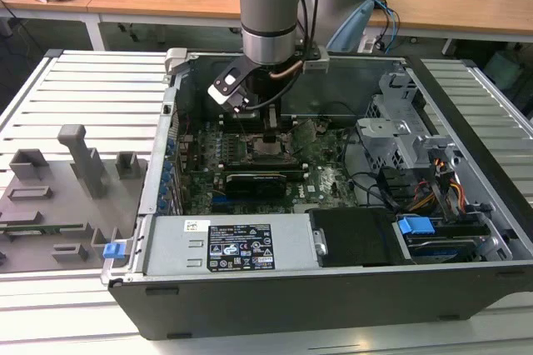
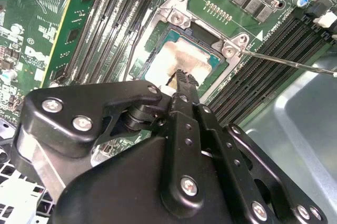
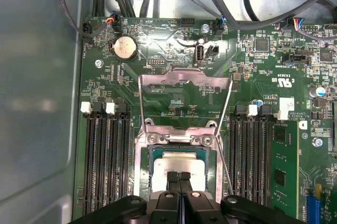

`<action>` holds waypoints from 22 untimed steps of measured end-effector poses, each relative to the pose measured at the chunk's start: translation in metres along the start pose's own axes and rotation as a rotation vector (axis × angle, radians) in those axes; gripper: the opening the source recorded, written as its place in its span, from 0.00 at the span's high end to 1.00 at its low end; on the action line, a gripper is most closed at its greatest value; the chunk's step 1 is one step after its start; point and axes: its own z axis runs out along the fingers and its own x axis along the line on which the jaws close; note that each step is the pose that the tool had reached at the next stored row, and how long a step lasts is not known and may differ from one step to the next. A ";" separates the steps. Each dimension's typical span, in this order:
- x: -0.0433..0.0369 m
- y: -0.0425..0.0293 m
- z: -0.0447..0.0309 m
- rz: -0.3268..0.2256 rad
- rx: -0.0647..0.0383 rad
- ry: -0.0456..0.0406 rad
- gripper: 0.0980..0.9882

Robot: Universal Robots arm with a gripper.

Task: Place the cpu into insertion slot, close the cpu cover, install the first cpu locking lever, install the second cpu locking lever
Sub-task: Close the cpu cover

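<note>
The cpu (image 3: 176, 163), a silver-beige square, lies flat inside the insertion slot (image 3: 141, 174), also seen in the second wrist view as the cpu (image 2: 181, 58) within the metal-rimmed slot (image 2: 176, 20). My gripper (image 3: 179, 176) hangs right over the chip's near edge with its two black fingers pressed together and nothing between them; whether they touch the chip I cannot tell. The cpu cover (image 3: 184, 76) is swung open away from the slot, with green board showing through its cut-out. Two thin wire levers (image 3: 226, 109) stand raised on either side. In the exterior view the gripper (image 1: 271, 138) reaches down into the case.
The green motherboard (image 1: 321, 180) sits in an open computer case (image 1: 275, 288). Long black memory slots (image 3: 105, 166) flank the socket on both sides. Black cables (image 3: 231, 3) run along the case wall. A drive cage (image 1: 400, 122) and power supply (image 1: 225, 242) border the board.
</note>
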 end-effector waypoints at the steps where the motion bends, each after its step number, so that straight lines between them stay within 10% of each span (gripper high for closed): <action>1: 0.0000 0.0001 -0.0006 0.000 0.000 0.0001 0.99; 13: 0.0002 0.0017 -0.0144 0.000 0.002 0.0004 0.99; 22: 0.0001 0.0128 -0.0245 0.001 0.030 0.0009 0.99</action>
